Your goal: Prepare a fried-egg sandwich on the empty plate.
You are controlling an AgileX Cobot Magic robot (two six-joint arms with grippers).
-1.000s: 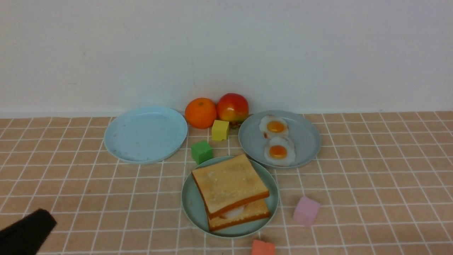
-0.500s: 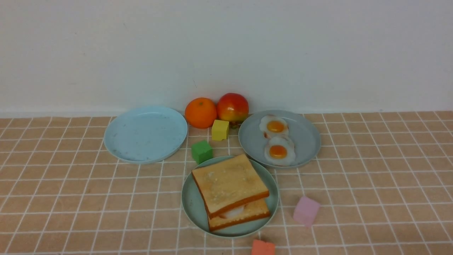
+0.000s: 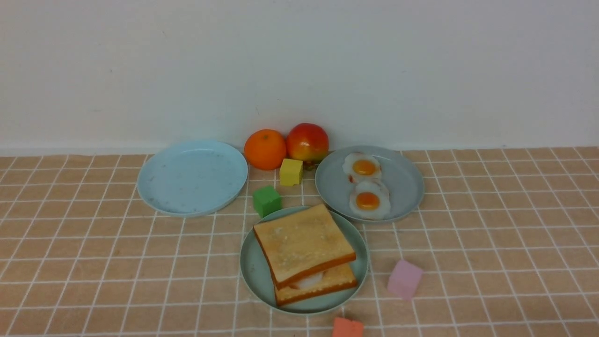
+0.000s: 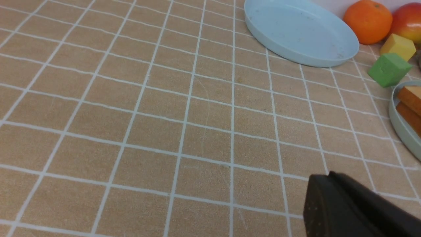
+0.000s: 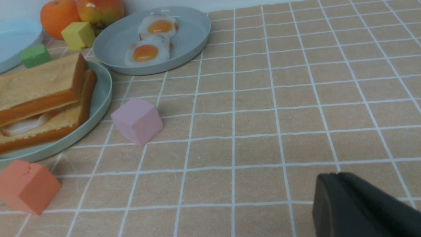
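Left wrist view shows only a dark tip of the left gripper (image 4: 358, 210) over bare cloth; its fingers are together and hold nothing. The right gripper (image 5: 365, 207) is likewise a dark tip, fingers nearly together, empty.

Well clear of both, the round mint-green matte plate (image 3: 255, 276) carries the fried-egg sandwich (image 3: 306, 255): two square golden toast slices with a white egg peeking between them. It looks light and stiff but loosely stacked, likely to slide apart; pinching both slices together at a crust edge seems safest.
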